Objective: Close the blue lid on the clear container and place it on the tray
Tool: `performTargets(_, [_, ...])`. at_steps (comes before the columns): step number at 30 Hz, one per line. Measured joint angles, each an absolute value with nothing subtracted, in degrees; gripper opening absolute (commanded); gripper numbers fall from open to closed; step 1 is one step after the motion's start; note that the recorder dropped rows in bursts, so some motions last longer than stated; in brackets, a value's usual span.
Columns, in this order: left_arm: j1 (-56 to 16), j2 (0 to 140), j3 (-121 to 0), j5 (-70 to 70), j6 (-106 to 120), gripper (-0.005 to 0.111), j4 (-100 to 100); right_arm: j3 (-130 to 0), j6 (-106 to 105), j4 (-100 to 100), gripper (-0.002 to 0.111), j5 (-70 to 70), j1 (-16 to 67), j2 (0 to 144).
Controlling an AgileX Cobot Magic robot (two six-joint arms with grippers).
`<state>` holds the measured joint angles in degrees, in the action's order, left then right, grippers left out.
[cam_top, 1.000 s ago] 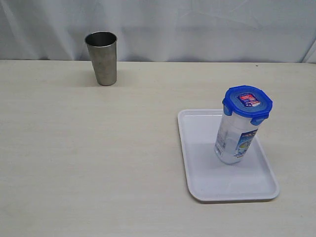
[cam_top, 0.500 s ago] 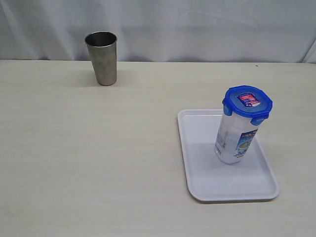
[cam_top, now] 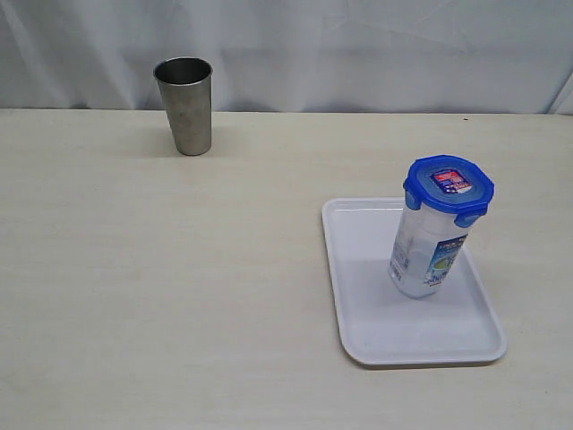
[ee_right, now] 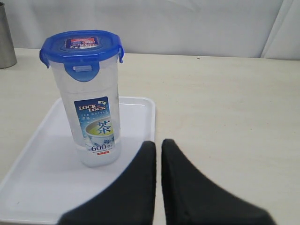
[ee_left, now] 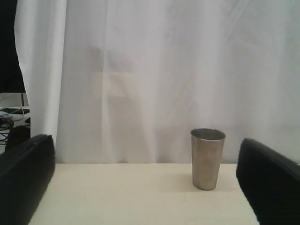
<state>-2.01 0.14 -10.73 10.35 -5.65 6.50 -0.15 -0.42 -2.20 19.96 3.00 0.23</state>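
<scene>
Clear container (cam_top: 428,255): stood upright on the tray, its base wholly inside the rim and nearer the right-hand rim than the left.
Blue lid (cam_top: 448,187): sat on top of the container with its flaps folded down at the rim and the red-and-white sticker facing up.
Tray (cam_top: 421,345): lay flat on the right half of the table, with bare tray surface showing in front of the container and to its left.
Right gripper (ee_right: 158,145): fingers pressed together on nothing — near the container but apart from it.
Left gripper (ee_left: 147,187): fingers spread wide with nothing between them, looking across bare tabletop at the steel cup.
Steel cup (cam_top: 184,106): upright near the table's far edge, on the left, well apart from the tray.
Table (cam_top: 179,287): a wide bare stretch lay between cup and tray — a white curtain (cam_top: 358,45) hung behind the far edge.
</scene>
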Motion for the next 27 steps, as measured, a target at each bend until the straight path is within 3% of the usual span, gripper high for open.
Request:
performTargets(4, [-2.01, 0.14, -7.68, 7.82, -5.91, 0.098, 6.64, -0.15, -0.42, -2.20, 0.005, 19.96, 3.00, 0.23])
performTargets(6, [-2.01, 0.14, -6.55, 7.00, -6.47, 0.092, 6.64, -0.15, -0.42, -2.20, 0.005, 19.96, 3.00, 0.23])
performTargets(8, [-2.01, 0.14, -5.62, 6.58, -6.91, 0.081, 6.64, -0.15, -0.42, -2.20, 0.005, 19.96, 3.00, 0.23])
performTargets(15, [-2.01, 0.14, -1.99, 6.26, -7.03, 0.021, 6.64, -0.15, -0.42, -2.20, 0.005, 19.96, 3.00, 0.23])
performTargets(18, [-2.01, 0.14, -0.29, 6.09, -5.98, 0.003, 6.68, -0.15, -0.42, -2.20, 0.005, 19.96, 3.00, 0.23])
performTargets(27, [-2.01, 0.14, -0.19, 7.23, 2.15, 0.000, 1.33, -0.15, -0.42, -2.20, 0.005, 19.96, 3.00, 0.23])
